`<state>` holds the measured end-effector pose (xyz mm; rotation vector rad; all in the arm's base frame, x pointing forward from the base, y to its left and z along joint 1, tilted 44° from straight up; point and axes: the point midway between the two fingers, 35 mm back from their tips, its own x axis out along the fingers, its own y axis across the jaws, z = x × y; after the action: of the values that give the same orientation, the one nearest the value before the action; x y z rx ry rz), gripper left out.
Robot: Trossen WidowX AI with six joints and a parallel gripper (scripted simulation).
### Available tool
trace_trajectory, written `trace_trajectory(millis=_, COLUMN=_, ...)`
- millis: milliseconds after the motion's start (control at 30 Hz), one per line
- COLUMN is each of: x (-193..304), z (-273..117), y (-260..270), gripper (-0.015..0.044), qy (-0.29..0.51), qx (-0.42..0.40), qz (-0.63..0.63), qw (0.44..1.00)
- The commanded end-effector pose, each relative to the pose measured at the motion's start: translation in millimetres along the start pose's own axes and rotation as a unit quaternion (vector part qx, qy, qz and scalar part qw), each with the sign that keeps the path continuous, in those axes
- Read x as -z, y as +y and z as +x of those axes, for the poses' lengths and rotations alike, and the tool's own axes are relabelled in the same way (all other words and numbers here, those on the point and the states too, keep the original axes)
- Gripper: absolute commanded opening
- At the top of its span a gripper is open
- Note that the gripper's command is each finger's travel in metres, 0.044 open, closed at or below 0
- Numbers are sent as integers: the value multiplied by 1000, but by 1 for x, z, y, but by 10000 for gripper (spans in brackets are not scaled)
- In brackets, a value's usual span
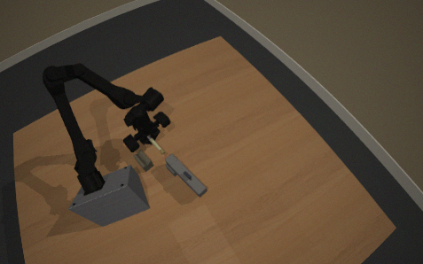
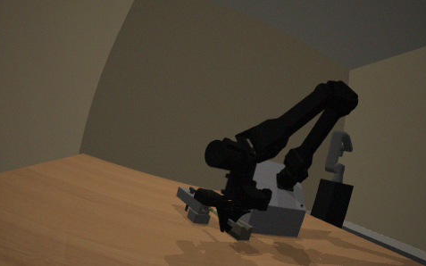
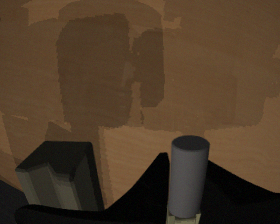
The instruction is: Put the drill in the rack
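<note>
The drill [image 1: 157, 146] [image 3: 188, 175], with a grey round end and a pale yellow length, is between the fingers of my gripper [image 1: 149, 138] [image 2: 223, 220]. The gripper is shut on it, low over the table. The drill's pale end points toward the long grey holder [image 1: 196, 185] [image 2: 198, 217] and looks just clear of it. The dark key [image 1: 187, 175] sits on top of the holder. The rack [image 1: 143, 160] [image 2: 243, 231] [image 3: 56, 187], a small grooved grey-green block, stands beside the gripper, at the lower left in the wrist view. The rack's groove holds nothing that I can see.
The grey base box [image 1: 110, 201] [image 2: 273, 220] of the arm stands close behind the rack. The wooden table [image 1: 261, 133] [image 2: 88, 201] carries arm shadows. In the exterior view, a grey shape on a dark box [image 2: 331, 203] stands beyond the base.
</note>
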<state>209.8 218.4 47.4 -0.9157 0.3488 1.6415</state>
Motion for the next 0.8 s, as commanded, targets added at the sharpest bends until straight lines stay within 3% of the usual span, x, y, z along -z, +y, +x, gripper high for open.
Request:
trace_trajectory(millis=0, x=0, z=-3, y=0, gripper=0, qy=-1, qx=0, qz=-2, qw=1000)
trace_trajectory(millis=767, x=3, z=-17, y=0, gripper=0, qy=-1, qx=0, qz=-2, qw=1000)
